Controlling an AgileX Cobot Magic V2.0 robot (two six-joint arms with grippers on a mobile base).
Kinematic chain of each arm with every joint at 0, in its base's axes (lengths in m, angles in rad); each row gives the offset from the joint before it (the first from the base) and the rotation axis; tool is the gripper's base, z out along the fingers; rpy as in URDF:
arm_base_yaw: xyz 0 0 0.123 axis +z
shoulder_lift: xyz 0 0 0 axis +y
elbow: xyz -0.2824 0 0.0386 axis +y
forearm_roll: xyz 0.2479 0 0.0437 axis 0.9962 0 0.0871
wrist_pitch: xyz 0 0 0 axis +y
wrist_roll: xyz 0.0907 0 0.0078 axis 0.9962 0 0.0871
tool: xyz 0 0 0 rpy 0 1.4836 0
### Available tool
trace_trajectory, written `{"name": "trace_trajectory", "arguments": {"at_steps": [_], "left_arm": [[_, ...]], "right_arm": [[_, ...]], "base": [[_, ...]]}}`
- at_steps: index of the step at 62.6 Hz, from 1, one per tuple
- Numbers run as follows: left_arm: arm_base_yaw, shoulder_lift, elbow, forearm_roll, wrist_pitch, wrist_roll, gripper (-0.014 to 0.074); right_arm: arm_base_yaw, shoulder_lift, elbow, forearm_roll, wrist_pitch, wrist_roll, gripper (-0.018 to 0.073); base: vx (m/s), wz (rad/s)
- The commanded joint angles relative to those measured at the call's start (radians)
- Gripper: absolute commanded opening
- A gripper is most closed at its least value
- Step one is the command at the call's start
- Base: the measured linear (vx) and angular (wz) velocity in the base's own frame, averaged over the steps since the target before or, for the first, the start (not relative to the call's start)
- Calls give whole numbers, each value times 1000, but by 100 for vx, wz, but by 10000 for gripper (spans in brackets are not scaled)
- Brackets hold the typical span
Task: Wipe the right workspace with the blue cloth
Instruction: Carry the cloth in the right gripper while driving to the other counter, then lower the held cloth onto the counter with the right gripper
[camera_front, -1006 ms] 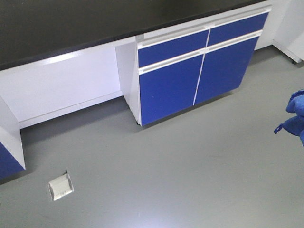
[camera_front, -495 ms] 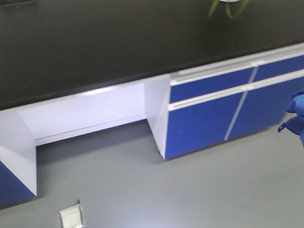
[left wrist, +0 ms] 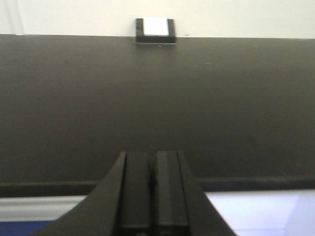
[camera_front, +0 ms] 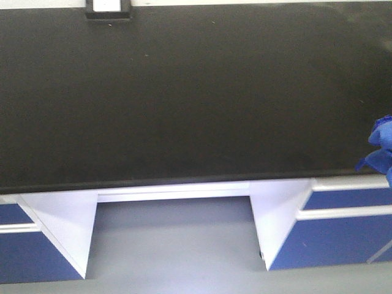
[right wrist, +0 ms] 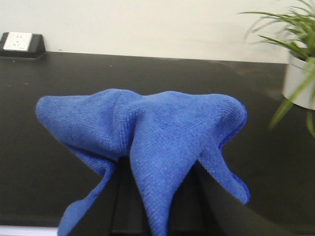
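Two hands, one rag. Front view, L to R: the table (camera_front: pixel 184 92), wide and matte black, fills most of the frame. An outlet box (camera_front: pixel 108 7), black w/ white faceplate, sits at its back edge, left of centre. Below the front lip are blue drawer fronts (camera_front: pixel 17 245) at left, an open kneehole w/ grey floor (camera_front: pixel 171 245) in the middle, and more blue fronts at right. The blue cloth (camera_front: pixel 383 150) pokes in at the far R edge, level w/ the table's front lip, w/ a small tail sticking out low to its left. Whether it touches the top can't be told from here.

Left wrist view: the left hand (left wrist: pixel 152 196) is clenched, fingers flat against each other w/ nothing btwn them. It sits over the front lip and points straight at the outlet box.

Right wrist view: the cloth is bright royal blue w/ a nubby towel weave. It drapes like a tent over the right hand (right wrist: pixel 160 196), w/ two rounded humps up top, a thick fold down the centre and floppy corners hanging L and R. The centre fold runs down btwn the dark fingers (right wrist: pixel 114 206), so the hand is grasping it. Black table lies behind and below. At far R stands a plant (right wrist: pixel 290 29), thin green leaves in a white pot (right wrist: pixel 298 83).
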Motion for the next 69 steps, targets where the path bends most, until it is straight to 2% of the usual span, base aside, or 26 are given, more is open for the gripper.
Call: {"name": "trace_trajectory", "arguments": {"at_steps": [1,36,69], "left_arm": [[-5,-16,30,1,-80,-8,-6],[-5,-16,30,1,-80,-8,-6],[-5,-16,30,1,-80,-8,-6]], "right_arm": [[-3,6,-30,-10,-87,-11,-1],[-3,6,-30,-10,-87,-11,-1],[-3,6,-30,-10,-87,-11,-1]], "base": [[40,36],[30,10],[5,-2]]}}
